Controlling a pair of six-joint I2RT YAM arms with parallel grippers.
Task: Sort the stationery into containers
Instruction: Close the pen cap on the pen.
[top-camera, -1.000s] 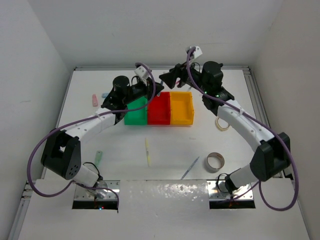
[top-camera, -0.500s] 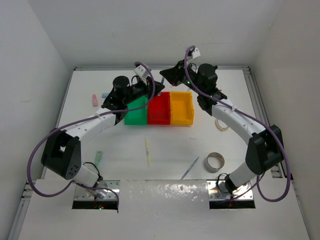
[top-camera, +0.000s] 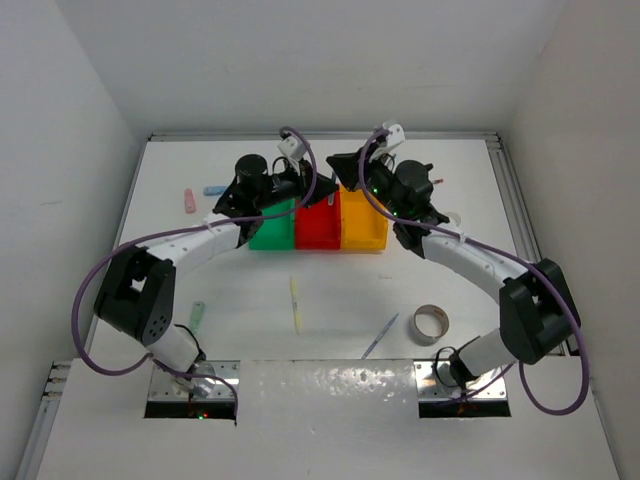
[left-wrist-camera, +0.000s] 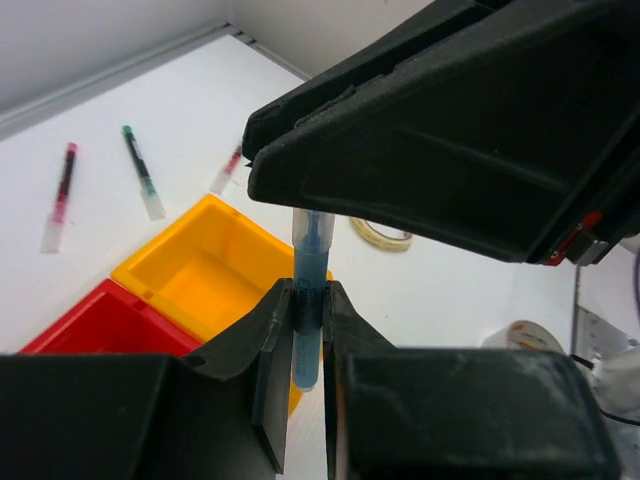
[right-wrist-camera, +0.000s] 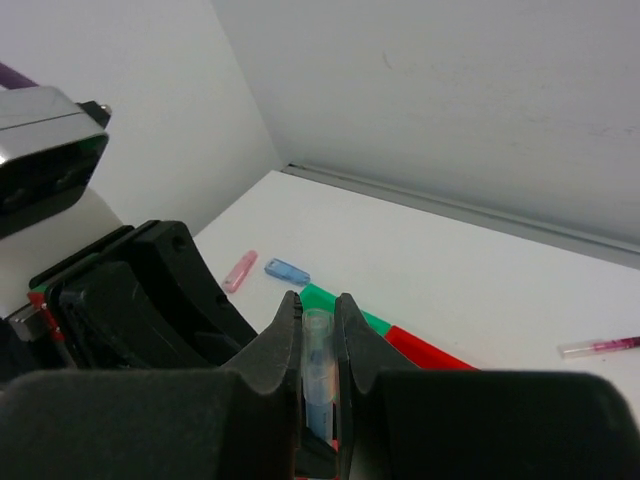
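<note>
A blue pen (left-wrist-camera: 311, 262) stands upright between both grippers above the red bin (top-camera: 317, 229). My left gripper (left-wrist-camera: 310, 295) is shut on its lower part. My right gripper (right-wrist-camera: 319, 305) is shut on its clear upper end (right-wrist-camera: 318, 345). In the top view the left gripper (top-camera: 318, 192) and the right gripper (top-camera: 335, 166) meet tip to tip over the row of containers: green (top-camera: 271, 228), red and yellow (top-camera: 363, 228). Loose stationery lies around: a pale yellow pen (top-camera: 295, 303), a blue pen (top-camera: 380, 336), a tape roll (top-camera: 431, 322).
A pink eraser (top-camera: 189, 201) and a blue eraser (top-camera: 215, 189) lie at the back left, a green eraser (top-camera: 197, 316) at the near left. Behind the bins lie a red pen (left-wrist-camera: 60, 185) and a green pen (left-wrist-camera: 138, 172). A second tape roll (left-wrist-camera: 380, 233) sits right of the yellow bin.
The right gripper came down to the left gripper and shut on the pen's upper end. The left arm shifted slightly right, still gripping the pen.
</note>
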